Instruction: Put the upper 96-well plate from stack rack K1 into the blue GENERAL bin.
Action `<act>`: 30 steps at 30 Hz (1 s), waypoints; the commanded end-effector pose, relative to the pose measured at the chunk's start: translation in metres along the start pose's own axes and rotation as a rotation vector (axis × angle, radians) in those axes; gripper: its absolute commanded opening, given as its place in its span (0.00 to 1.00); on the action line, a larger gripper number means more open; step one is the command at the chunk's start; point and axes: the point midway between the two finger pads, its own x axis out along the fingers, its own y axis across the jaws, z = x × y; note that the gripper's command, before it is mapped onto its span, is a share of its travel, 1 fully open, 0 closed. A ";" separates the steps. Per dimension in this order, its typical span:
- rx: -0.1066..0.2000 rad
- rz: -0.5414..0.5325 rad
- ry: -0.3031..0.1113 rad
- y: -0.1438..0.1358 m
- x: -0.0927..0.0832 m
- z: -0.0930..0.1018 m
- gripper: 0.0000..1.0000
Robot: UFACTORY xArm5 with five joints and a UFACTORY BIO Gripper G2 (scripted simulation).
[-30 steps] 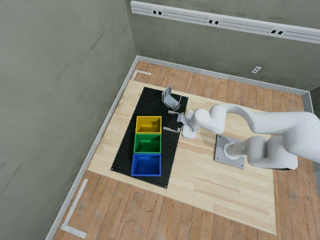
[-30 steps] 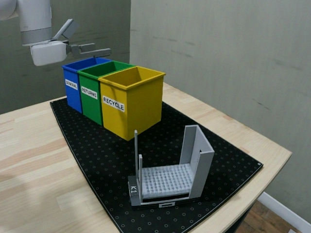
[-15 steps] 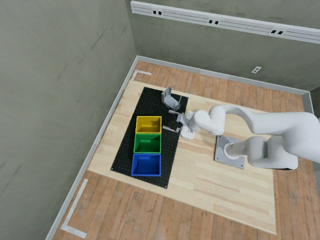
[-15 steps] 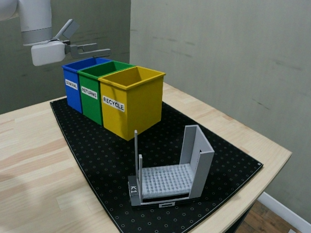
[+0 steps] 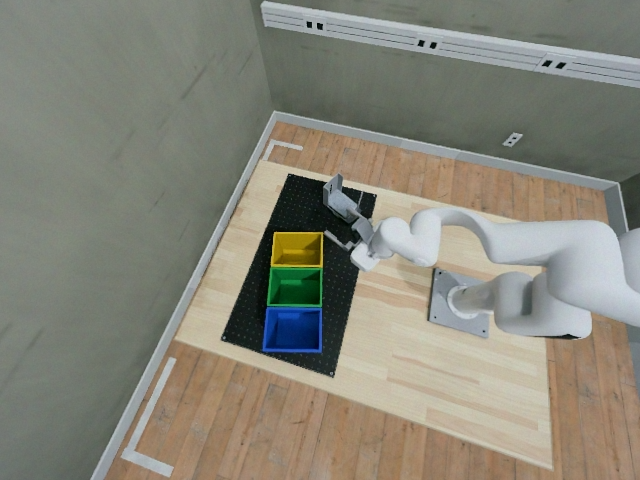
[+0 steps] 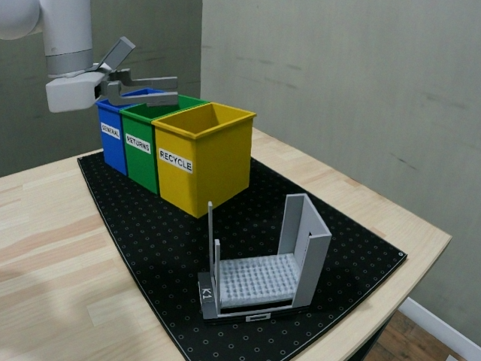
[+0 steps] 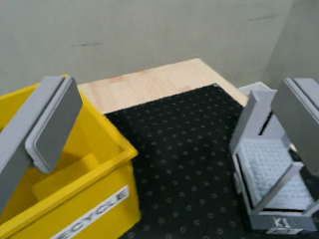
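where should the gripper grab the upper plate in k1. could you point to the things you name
Probably by its two opposite side edges at the rack's open sides, coming level from the end with the posts. The rack K1 (image 5: 332,190) (image 6: 316,248) (image 7: 255,112) has walls and posts only at its ends, leaving the flat plate's (image 6: 258,277) (image 7: 274,171) sides exposed. Whether one or two plates sit there, I cannot tell.

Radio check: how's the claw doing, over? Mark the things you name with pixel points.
Claw (image 5: 343,227) (image 6: 177,89) (image 7: 171,124) open, nothing held. One plate visible, in the rack (image 5: 330,190) (image 6: 316,248) (image 7: 254,107). Blue bin (image 5: 292,351) (image 6: 112,151) upright; no plate visible inside.
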 end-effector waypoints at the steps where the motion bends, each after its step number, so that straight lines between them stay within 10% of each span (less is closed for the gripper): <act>1: -0.001 -0.020 -0.003 -0.020 0.014 -0.004 0.37; 30: -0.002 -0.020 -0.003 -0.127 0.075 -0.028 0.37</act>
